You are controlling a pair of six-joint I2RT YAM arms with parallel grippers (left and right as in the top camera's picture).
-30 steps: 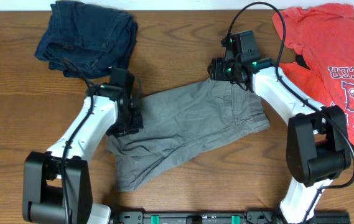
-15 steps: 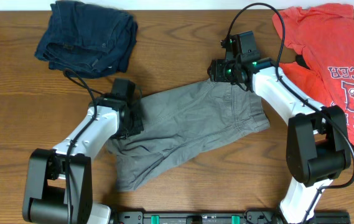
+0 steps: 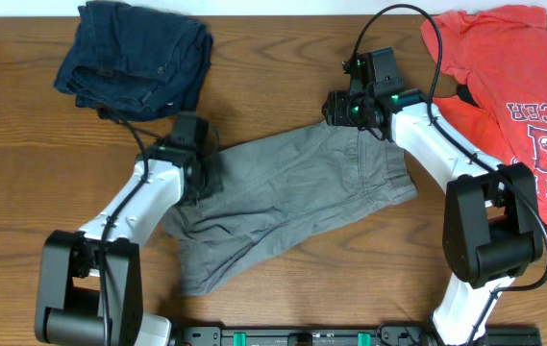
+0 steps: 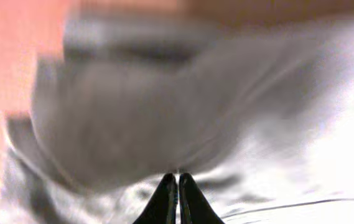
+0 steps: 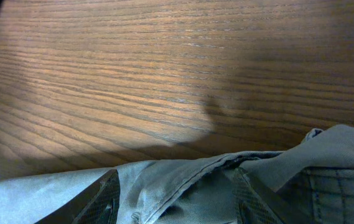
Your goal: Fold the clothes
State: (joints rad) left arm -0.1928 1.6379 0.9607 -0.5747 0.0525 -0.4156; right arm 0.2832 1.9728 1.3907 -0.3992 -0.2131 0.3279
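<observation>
Overhead view: grey-khaki shorts [image 3: 292,192] lie spread and rumpled across the middle of the wooden bench [image 3: 273,58], the waistband end toward the rear right and one leg reaching toward the front edge. The left tool [image 3: 196,175] sits low at the shorts' left edge. The right tool [image 3: 347,108] is at their rear right end.

Left wrist view: the left tool [image 4: 178,182] has its tips pressed together, with blurred grey cloth filling the view just past them. Whether any cloth is caught between the tips cannot be told.

Right wrist view: the right tool [image 5: 177,199] stands with its fingers [image 5: 105,196] apart on either side of the shorts' waistband [image 5: 183,171], and bare wood lies beyond.

A crumpled navy denim garment [image 3: 134,58] rests by the bench's rear left corner, well apart from the shorts. A red T-shirt [image 3: 513,86] with white lettering lies along the right edge.
</observation>
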